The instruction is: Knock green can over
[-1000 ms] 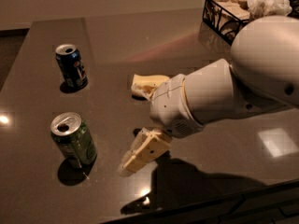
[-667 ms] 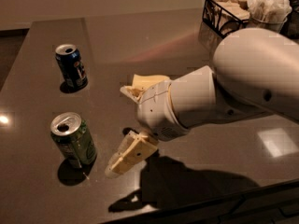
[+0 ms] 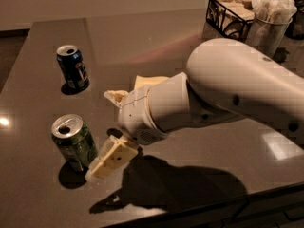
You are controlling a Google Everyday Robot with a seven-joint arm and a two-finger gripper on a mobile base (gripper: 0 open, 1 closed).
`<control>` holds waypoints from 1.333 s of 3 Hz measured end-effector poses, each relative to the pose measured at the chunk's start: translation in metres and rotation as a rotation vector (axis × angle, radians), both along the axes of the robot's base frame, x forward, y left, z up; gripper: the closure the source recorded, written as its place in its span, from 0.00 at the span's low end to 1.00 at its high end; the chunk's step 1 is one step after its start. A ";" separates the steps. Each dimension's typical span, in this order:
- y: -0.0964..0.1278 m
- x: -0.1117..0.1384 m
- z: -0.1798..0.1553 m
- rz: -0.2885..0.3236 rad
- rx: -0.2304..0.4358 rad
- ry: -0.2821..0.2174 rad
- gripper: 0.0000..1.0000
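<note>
- Green can [image 3: 73, 144] upright on dark table [image 3: 142, 37], near front left.
- Blue can [image 3: 72, 66] upright behind it, well apart.
- Gripper [image 3: 100, 134] low over table, just right of green can, fingers spread wide.
- Lower finger [image 3: 111, 156] right beside can's base; contact unclear.
- White arm [image 3: 237, 89] stretched in from right.
- Wire basket [image 3: 228, 13] and napkin cup [image 3: 270, 20] at far right.

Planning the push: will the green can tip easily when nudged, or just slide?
Probably tips: the green can stands upright, taller than wide. Its opened top suggests it is light, so it might skid on the glossy table. The end effector, open, is beside it.
</note>
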State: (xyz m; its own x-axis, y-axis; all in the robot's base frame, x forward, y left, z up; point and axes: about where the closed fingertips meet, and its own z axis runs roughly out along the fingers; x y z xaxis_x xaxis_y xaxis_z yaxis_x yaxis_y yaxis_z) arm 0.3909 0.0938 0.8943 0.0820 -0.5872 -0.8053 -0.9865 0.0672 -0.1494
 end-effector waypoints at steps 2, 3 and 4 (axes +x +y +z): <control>0.030 -0.010 0.002 0.055 0.025 0.029 0.00; 0.042 -0.019 0.004 0.092 0.016 0.048 0.19; 0.051 -0.018 0.005 0.112 -0.003 0.072 0.50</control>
